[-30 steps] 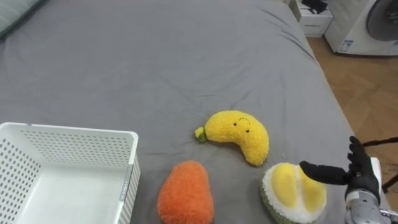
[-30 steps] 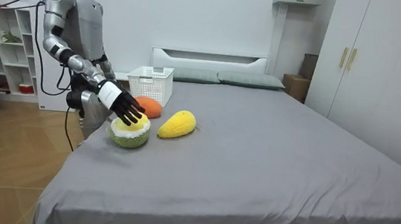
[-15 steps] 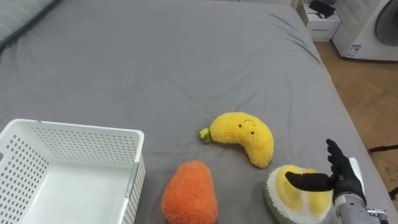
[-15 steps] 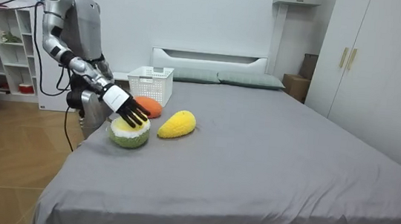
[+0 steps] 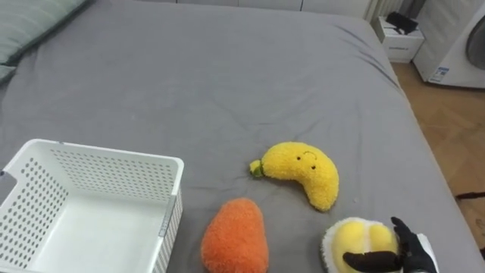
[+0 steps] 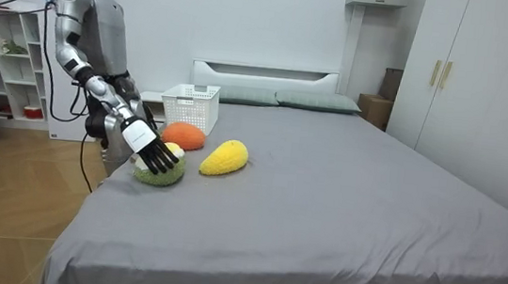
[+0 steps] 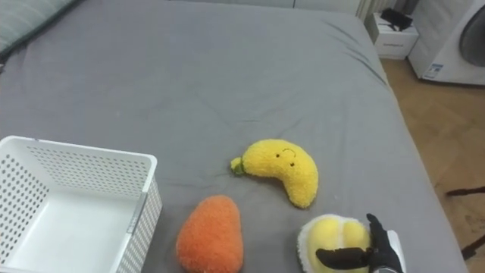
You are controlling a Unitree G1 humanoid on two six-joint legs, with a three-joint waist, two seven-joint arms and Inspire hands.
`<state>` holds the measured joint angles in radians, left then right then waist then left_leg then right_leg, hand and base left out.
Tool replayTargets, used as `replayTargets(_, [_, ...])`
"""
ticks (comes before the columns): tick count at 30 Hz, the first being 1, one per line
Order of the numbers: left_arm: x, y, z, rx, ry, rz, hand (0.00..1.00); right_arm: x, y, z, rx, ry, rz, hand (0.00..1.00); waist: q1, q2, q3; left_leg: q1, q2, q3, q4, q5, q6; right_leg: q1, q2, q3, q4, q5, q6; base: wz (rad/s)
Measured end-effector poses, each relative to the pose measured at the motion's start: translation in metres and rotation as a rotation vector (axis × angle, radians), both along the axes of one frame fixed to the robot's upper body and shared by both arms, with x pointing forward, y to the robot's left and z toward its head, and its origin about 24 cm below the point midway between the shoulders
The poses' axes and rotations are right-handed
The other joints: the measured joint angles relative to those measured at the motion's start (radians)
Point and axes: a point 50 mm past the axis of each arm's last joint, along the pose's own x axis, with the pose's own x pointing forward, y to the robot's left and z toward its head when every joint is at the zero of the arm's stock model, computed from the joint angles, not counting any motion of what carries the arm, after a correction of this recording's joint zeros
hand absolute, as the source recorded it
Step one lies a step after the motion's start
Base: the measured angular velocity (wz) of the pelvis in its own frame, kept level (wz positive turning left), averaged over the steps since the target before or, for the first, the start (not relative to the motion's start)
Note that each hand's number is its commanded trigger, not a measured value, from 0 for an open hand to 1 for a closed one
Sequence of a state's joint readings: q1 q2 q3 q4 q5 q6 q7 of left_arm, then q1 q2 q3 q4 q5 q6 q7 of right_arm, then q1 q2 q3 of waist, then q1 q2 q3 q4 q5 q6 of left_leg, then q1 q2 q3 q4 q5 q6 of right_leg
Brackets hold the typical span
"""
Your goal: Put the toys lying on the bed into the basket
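Fingers of the right hand are spread straight and laid on the yellow-and-green plush fruit, near the bed's right edge. Open grey cover is left beyond. The plush banana is pointed stem-left; the orange plush is laid lengthwise beside the white basket.

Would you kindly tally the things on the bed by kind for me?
Plush toys: 3 (yellow banana, orange toy, green-and-yellow toy)
White basket: 1
Total: 4
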<state>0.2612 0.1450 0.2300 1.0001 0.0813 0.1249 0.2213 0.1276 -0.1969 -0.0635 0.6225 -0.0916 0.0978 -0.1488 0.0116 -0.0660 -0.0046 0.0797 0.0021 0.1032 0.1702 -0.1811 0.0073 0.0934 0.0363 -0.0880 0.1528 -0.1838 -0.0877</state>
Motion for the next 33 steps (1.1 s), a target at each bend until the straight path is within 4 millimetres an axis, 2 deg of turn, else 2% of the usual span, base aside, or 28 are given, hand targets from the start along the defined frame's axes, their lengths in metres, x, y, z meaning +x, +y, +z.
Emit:
replayTargets(11, [0.000,0.000,0.001,-0.005,-0.003,0.002,0.00,-0.007,-0.001,-0.007,0.013,0.050,0.017,0.00,-0.002,0.002,-0.0008,0.002,0.000,-0.007,0.003,-0.001,0.002,0.005,0.000,-0.002,-0.002,0.000,0.001,0.00])
replayTargets(12, [-0.001,0.000,0.001,-0.005,-0.001,0.003,0.00,-0.009,-0.001,-0.009,0.015,0.060,0.014,0.20,-0.001,0.002,-0.0011,0.002,0.000,-0.007,0.005,-0.002,0.002,0.007,0.000,-0.002,-0.001,0.000,0.001,0.00])
replayTargets(13, [-0.001,0.000,0.001,-0.005,0.000,0.003,0.00,-0.010,-0.002,-0.011,0.016,0.068,0.009,0.85,-0.001,0.003,-0.0012,0.002,0.000,-0.008,0.008,-0.002,0.003,0.008,0.000,-0.002,-0.001,0.000,0.001,0.00])
replayTargets(14, [-0.001,0.000,0.001,-0.005,0.001,0.003,0.00,-0.011,-0.003,-0.011,0.017,0.071,0.006,1.00,-0.001,0.003,-0.0013,0.002,0.000,-0.008,0.009,-0.003,0.003,0.009,0.000,-0.003,-0.001,0.001,0.001,0.00])
replayTargets(23, [-0.007,-0.001,0.000,-0.009,0.028,0.011,0.00,-0.020,-0.008,-0.018,0.008,0.106,-0.037,1.00,0.000,0.008,-0.0020,0.000,-0.001,-0.023,0.017,-0.007,0.007,0.020,-0.002,-0.020,-0.001,0.000,0.002,0.06])
replayTargets(33, [-0.009,-0.001,-0.001,-0.011,0.035,0.012,0.00,-0.024,-0.010,-0.019,-0.009,0.118,-0.055,1.00,-0.001,0.023,-0.0044,0.001,-0.002,-0.024,0.018,-0.007,0.007,0.019,-0.002,-0.021,-0.002,0.000,0.002,0.00])
